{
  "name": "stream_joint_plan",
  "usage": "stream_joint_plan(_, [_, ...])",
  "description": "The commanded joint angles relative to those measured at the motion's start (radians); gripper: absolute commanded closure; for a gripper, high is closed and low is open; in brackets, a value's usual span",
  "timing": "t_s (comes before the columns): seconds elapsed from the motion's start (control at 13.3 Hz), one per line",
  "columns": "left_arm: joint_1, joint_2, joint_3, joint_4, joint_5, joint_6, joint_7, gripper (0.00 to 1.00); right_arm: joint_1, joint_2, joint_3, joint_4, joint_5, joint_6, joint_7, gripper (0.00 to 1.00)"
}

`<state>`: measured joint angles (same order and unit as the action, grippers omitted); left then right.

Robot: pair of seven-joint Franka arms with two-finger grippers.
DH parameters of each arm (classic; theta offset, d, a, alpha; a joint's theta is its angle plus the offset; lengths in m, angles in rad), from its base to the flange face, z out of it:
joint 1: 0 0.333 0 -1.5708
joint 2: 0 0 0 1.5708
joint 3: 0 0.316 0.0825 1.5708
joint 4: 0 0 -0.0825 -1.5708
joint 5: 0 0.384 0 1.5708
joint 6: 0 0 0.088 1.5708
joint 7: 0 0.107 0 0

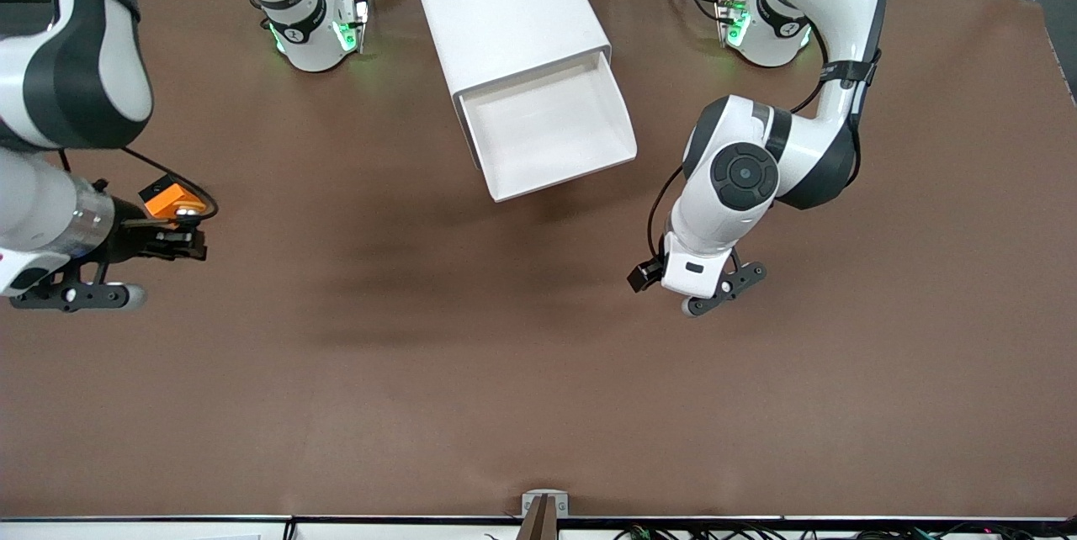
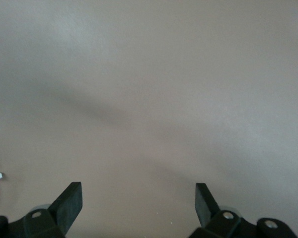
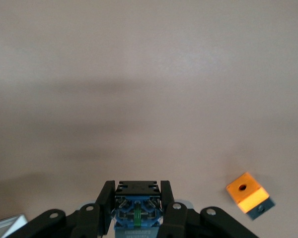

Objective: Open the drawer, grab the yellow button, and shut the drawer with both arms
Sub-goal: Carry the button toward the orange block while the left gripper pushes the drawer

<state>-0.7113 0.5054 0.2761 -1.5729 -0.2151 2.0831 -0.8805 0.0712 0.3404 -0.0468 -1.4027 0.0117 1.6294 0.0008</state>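
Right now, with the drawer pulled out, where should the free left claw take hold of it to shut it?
Its front lip, the flared edge nearest the front camera, approached from that side with the open left claw. It juts clear of the cabinet; the right claw holds the button.

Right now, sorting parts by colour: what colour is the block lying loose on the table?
Orange, with a small hole; the block shows best in the right wrist view.

The drawer stands pulled out of the cabinet mid-table, the block toward the right arm's end.
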Motion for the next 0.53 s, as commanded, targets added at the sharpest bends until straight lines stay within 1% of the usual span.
stream_joint_plan(0.0, [-0.005,0.007,0.002,0.011,-0.046,0.006,-0.006,0.0,-0.044,-0.024,0.021,-0.122,-0.026,0.114,-0.062,0.69])
stream_joint_plan(0.23, [0.003,0.025,0.002,0.011,-0.047,0.006,0.0,0.0,-0.059,-0.024,0.019,-0.218,-0.087,0.259,-0.084,0.69])
stream_joint_plan(0.45, [-0.002,0.064,0.002,0.014,-0.044,0.006,0.009,0.0,-0.077,-0.02,0.021,-0.304,-0.088,0.374,-0.085,0.69])
